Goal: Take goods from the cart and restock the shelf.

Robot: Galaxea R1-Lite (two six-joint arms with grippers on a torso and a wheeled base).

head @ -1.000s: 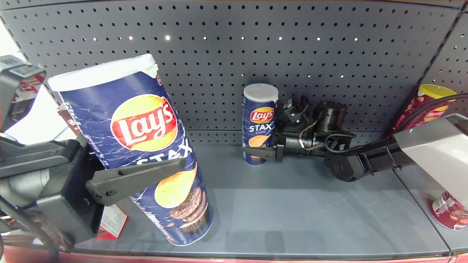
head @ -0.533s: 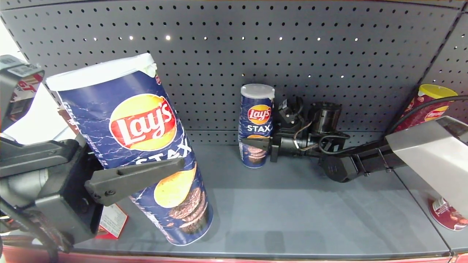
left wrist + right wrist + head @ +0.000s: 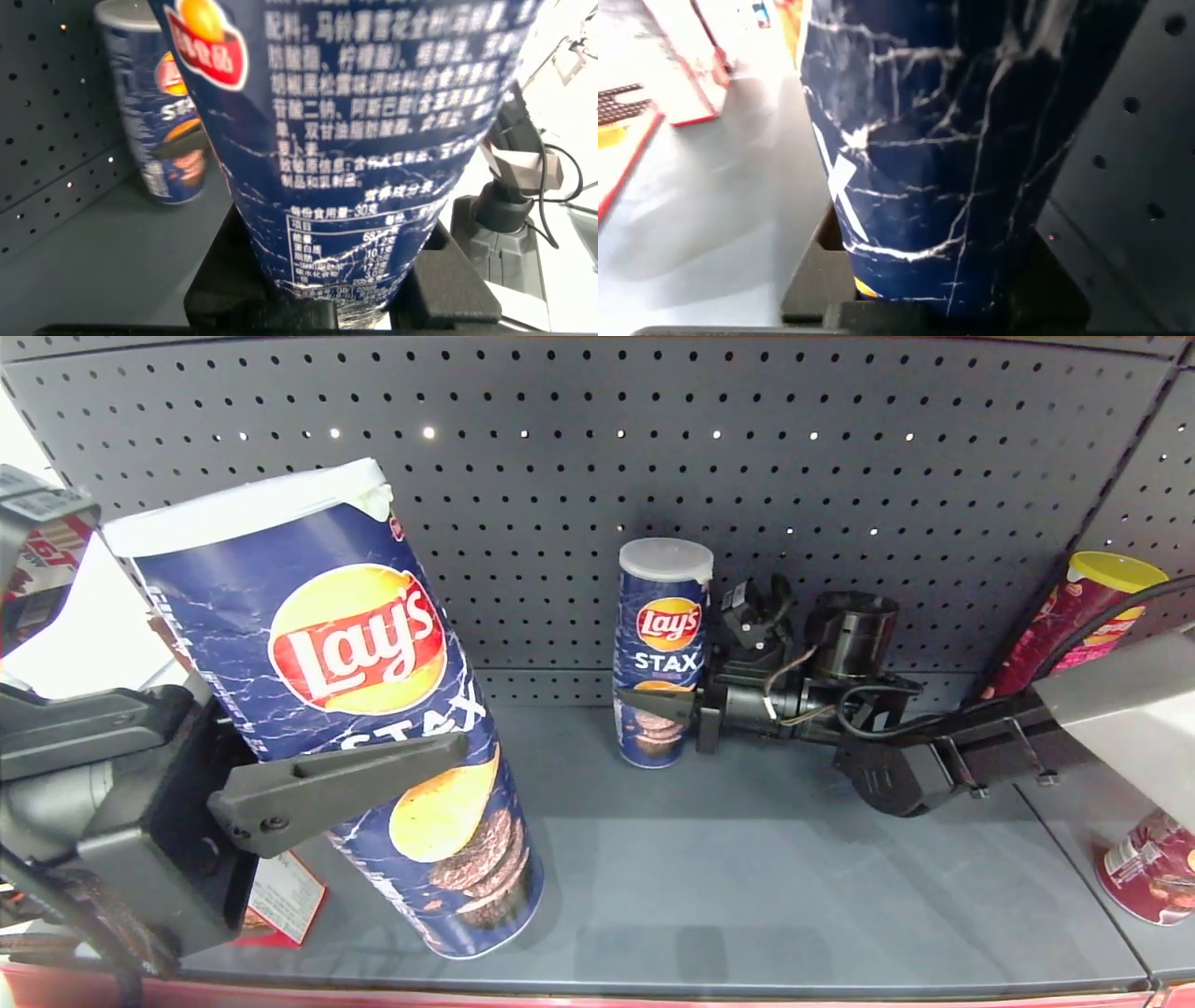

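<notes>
My left gripper [image 3: 392,761] is shut on a large blue chips can [image 3: 355,644] with a white lid. The can is tilted, and its base is near the front edge of the grey shelf [image 3: 766,887]. In the left wrist view this can [image 3: 374,140] sits between the fingers of the gripper [image 3: 346,294]. My right gripper [image 3: 658,705] is shut on a second blue chips can [image 3: 661,616], which stands upright close to the pegboard back wall. The right wrist view shows that can [image 3: 943,159] in the gripper [image 3: 934,285].
A red can with a yellow lid [image 3: 1083,602] stands at the back right, and another red can [image 3: 1148,877] is at the right front. A red box [image 3: 285,901] lies behind the left gripper. The shelf's middle and front centre are bare.
The right gripper's can turned, shifted slightly left, then back right and slightly up. The left gripper's can edged up and to the left.
</notes>
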